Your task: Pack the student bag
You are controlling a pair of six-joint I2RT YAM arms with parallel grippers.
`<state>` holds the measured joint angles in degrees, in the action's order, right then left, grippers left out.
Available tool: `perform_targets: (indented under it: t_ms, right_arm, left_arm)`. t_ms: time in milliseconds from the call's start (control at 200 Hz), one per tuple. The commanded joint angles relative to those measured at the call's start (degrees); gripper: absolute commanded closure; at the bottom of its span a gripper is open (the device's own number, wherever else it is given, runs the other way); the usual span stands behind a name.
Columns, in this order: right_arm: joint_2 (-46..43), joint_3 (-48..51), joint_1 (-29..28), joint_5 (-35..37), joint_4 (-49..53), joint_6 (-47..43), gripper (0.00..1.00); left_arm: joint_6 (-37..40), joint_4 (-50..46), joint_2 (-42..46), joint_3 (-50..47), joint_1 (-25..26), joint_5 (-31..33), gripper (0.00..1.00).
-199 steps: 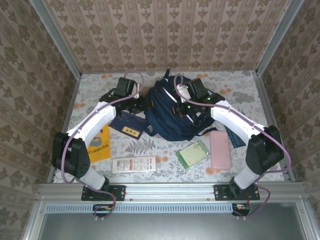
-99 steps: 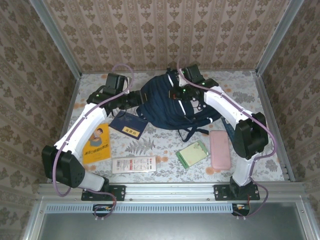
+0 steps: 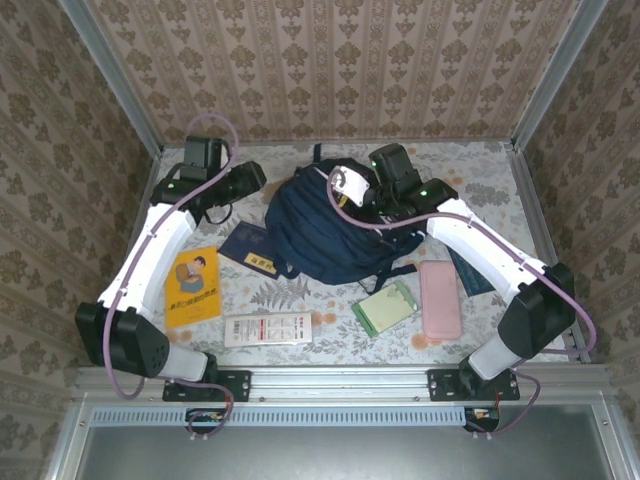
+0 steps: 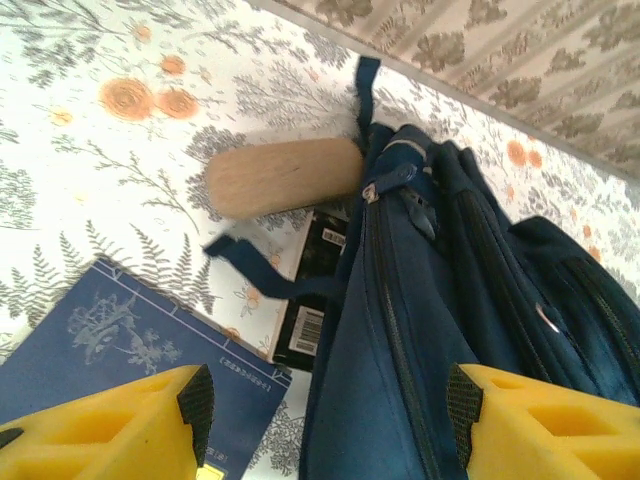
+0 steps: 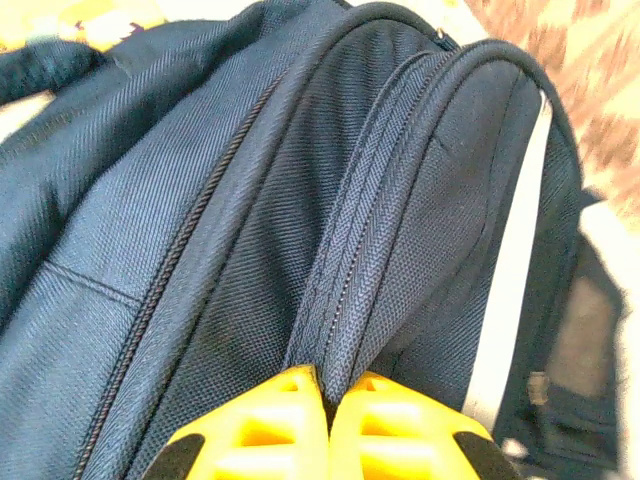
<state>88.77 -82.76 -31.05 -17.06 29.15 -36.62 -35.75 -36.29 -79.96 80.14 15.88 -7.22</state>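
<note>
The student bag (image 3: 318, 232), a navy-blue backpack, lies in the middle of the table. My right gripper (image 3: 347, 192) is at its far top edge, shut on a fold of fabric beside a zipper (image 5: 345, 300); its yellow fingers (image 5: 262, 425) meet on the cloth. My left gripper (image 3: 248, 190) hovers open at the bag's left edge, holding nothing. In the left wrist view the bag (image 4: 470, 330) lies below the open left gripper (image 4: 325, 400), and a dark strap (image 4: 270, 275) trails off to the left.
A tan oblong case (image 4: 285, 175) and a black barcoded item (image 4: 315, 290) lie by the bag's left side. In front are a navy booklet (image 3: 255, 248), orange book (image 3: 193, 285), white packet (image 3: 267, 328), green notebook (image 3: 385, 307) and pink case (image 3: 440, 298).
My left gripper has opened and drawn back to the left, off the bag. My right gripper, still shut on the fabric, has shifted the bag to the left.
</note>
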Motion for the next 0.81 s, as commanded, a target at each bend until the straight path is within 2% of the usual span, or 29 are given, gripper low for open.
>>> perform_targets:
  t_ms: [0,65,135,215,250,300,365,445,515,570,625,715,800]
  right_arm:
    - [-6.80,-0.03,-3.58,-2.90,-11.11,-24.89,1.00]
    - [-7.83,0.91,-5.93,-0.36,-9.22,-30.27,1.00]
    - [-8.70,6.15,-8.08,4.76,-10.66,-35.47,1.00]
    - [-12.22,11.83,-8.01,8.78,-13.35,-34.26,1.00]
    - [-12.88,15.12,-7.55,11.06,-15.61,-33.67,0.90]
    - [-12.76,20.42,-7.28,18.45,-22.82,-32.92,0.67]
    - [-12.01,25.83,-6.68,25.01,-29.92,-31.89,0.56]
    - [-12.13,29.94,-6.51,30.87,-38.76,-25.36,0.51]
    - [-14.72,31.50,-6.47,29.75,-38.95,-18.36,0.47]
    - [-16.60,32.46,-6.48,28.71,-39.46,-12.49,0.37]
    - [-18.15,32.44,-6.56,28.22,-38.66,-4.89,0.38]
    - [-21.27,33.20,-6.39,23.16,-36.40,6.04,0.44]
    - [-22.11,33.61,-6.18,27.13,-35.32,14.99,0.42]
  left_arm:
    - [-2.58,1.51,3.52,-2.42,-1.90,1.86,0.34]
    - [-3.05,2.03,4.09,-3.92,-2.69,1.53,0.35]
    - [-3.79,2.59,4.35,-5.47,-3.18,0.88,0.35]
    - [-4.92,3.96,4.21,-7.65,-3.39,-0.42,0.35]
    - [-5.66,4.56,4.05,-8.61,-3.40,-1.04,0.35]
    - [-6.82,5.82,3.69,-10.33,-3.31,-2.32,0.35]
    - [-8.07,7.01,2.71,-11.89,-3.36,-3.71,0.35]
    - [-8.51,7.95,1.50,-12.86,-3.16,-4.87,0.35]
    - [-7.94,7.94,0.31,-12.80,-2.83,-5.37,0.35]
    - [-7.38,7.29,-0.60,-12.57,-2.33,-5.61,0.35]
    - [-7.00,6.78,-1.24,-12.57,-1.63,-5.63,0.35]
    - [-6.66,6.59,-1.34,-13.93,-0.15,-5.03,0.35]
    - [-7.07,6.71,-1.25,-15.88,0.87,-6.00,0.35]
